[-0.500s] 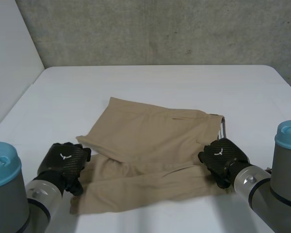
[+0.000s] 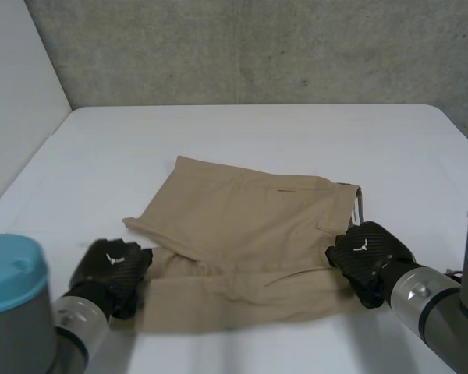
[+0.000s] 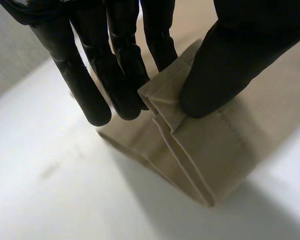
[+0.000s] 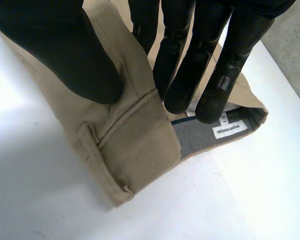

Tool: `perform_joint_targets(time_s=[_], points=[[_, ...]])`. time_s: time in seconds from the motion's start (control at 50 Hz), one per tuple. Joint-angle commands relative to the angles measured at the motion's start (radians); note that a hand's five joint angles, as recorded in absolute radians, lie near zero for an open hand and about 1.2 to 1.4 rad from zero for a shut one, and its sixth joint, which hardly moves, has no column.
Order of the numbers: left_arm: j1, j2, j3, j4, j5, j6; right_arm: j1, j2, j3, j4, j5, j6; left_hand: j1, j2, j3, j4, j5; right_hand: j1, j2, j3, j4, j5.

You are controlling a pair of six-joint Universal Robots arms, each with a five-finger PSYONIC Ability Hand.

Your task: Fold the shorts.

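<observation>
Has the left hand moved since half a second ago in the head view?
Yes, slightly: the left hand, pinching the shorts at a leg hem, has drawn back toward the robot, away from the far edge of the table.

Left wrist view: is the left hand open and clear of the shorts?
No, the left hand pinches a hem of the shorts between thumb and fingers.

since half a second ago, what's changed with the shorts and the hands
The left robot hand, pinching the near leg hem of the shorts, drew back toward the robot, and the near-left corner of the cloth came in with it. The right robot hand, pinching the waistband corner, moved slightly to the right. The far half stayed flat on the table.
</observation>
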State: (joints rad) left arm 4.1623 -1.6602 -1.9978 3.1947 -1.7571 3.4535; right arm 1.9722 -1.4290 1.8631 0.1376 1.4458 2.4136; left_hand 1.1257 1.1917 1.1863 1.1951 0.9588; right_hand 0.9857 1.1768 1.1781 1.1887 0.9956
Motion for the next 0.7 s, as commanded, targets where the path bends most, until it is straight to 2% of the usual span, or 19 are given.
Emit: perform_joint_targets(time_s=[0.02, 0.14, 0.22, 0.38, 0.5, 0.6, 0.7], points=[[-0.005, 0.262, 0.0, -0.07, 0.002, 0.015, -0.004, -0.143, -0.015, 0.123, 0.002, -0.07, 0.271, 0.205, 0.21, 0.201, 0.263, 0.411, 0.219, 0.218, 0.208, 0.226], [0.001, 0.46, 0.065, -0.133, 0.007, 0.067, -0.033, -0.345, -0.106, 0.214, -0.002, -0.103, 0.271, 0.205, 0.21, 0.201, 0.263, 0.411, 0.219, 0.218, 0.208, 0.226], [0.004, 0.562, 0.129, -0.16, 0.011, 0.096, -0.038, -0.416, -0.174, 0.221, -0.001, -0.097, 0.271, 0.205, 0.21, 0.201, 0.263, 0.411, 0.219, 0.218, 0.208, 0.226], [0.002, 0.583, 0.175, -0.18, 0.014, 0.104, -0.047, -0.43, -0.205, 0.238, -0.005, -0.099, 0.271, 0.205, 0.21, 0.201, 0.263, 0.411, 0.219, 0.218, 0.208, 0.226], [0.002, 0.398, 0.174, -0.165, 0.025, 0.102, -0.072, -0.345, -0.19, 0.22, -0.016, -0.106, 0.271, 0.205, 0.21, 0.201, 0.263, 0.411, 0.219, 0.218, 0.208, 0.226], [-0.001, 0.194, 0.218, -0.081, 0.025, 0.105, -0.101, -0.141, -0.24, 0.18, -0.034, -0.108, 0.271, 0.205, 0.21, 0.201, 0.263, 0.411, 0.219, 0.218, 0.208, 0.226], [0.006, -0.072, 0.354, 0.057, 0.021, 0.111, -0.093, 0.044, -0.321, 0.119, -0.025, -0.105, 0.271, 0.205, 0.21, 0.201, 0.263, 0.411, 0.219, 0.218, 0.208, 0.226]])
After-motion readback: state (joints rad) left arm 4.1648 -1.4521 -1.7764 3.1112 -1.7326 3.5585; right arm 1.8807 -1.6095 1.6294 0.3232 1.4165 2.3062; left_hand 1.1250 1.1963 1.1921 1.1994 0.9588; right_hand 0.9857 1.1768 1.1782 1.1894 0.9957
